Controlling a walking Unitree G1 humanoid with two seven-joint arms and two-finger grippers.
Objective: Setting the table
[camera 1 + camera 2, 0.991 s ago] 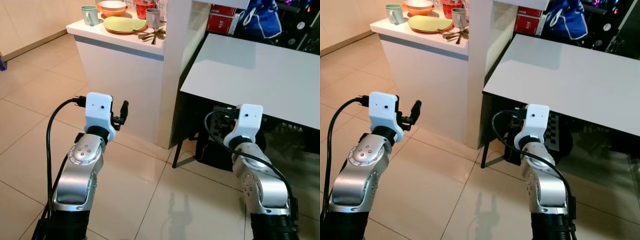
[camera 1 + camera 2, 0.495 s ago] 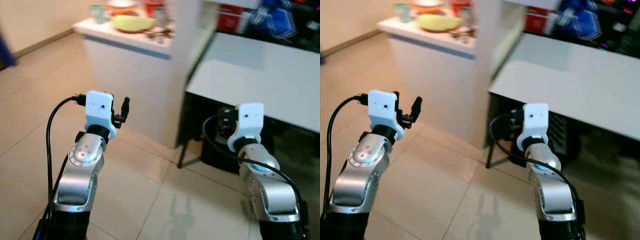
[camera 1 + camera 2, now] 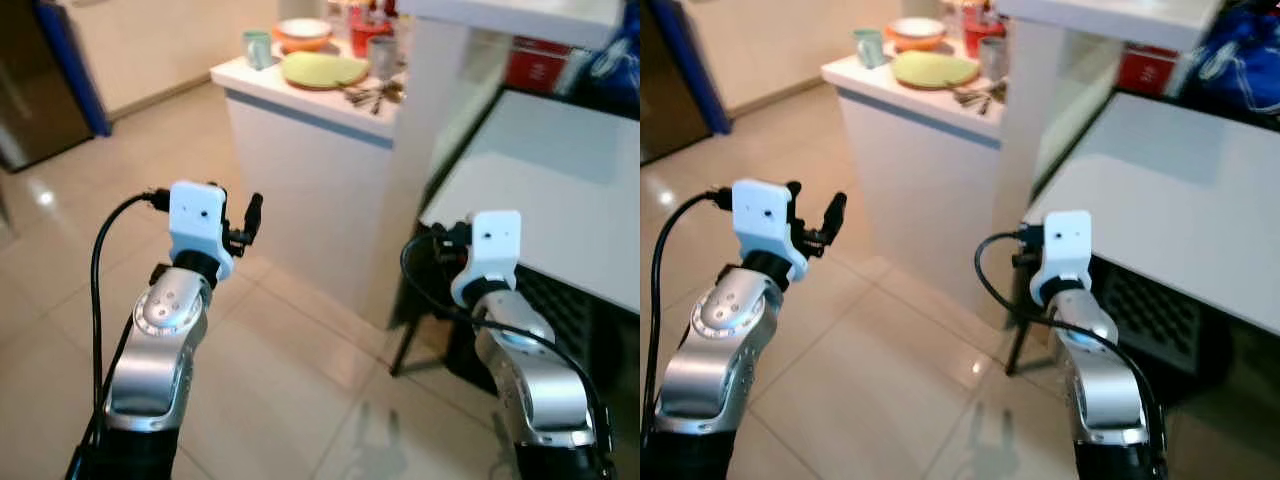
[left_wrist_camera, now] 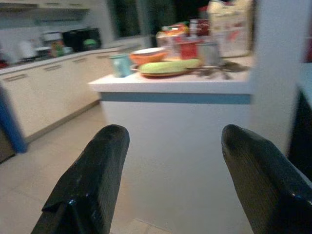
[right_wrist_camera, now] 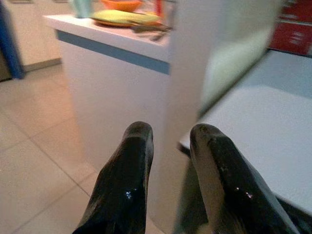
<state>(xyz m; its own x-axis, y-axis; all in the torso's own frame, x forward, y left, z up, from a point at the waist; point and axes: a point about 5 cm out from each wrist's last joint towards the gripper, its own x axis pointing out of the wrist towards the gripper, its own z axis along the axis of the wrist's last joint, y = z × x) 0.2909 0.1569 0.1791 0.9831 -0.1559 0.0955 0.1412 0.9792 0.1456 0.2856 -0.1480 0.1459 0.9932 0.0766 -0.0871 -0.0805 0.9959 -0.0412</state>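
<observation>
- Left gripper [image 4: 168, 187] raised over the tiled floor [image 3: 290, 370], fingers spread wide, nothing between them.
- White counter [image 3: 310, 150] ahead, well beyond both grippers, carrying the tableware: one green mug [image 3: 258, 47], one orange bowl [image 3: 303, 34], one yellow-green plate [image 3: 322, 69] on an orange one, one metal cup [image 3: 381, 55], a small heap of cutlery [image 3: 372, 94] (too blurred to count).
- Something red [image 3: 362, 28] behind the plate; no writing readable anywhere.
- Right gripper [image 5: 168, 175] held low beside the white table [image 3: 560, 190], fingers slightly apart, empty.
- Red box [image 3: 537, 62] and blue bag [image 3: 1245, 70] past the table, labels unreadable.
</observation>
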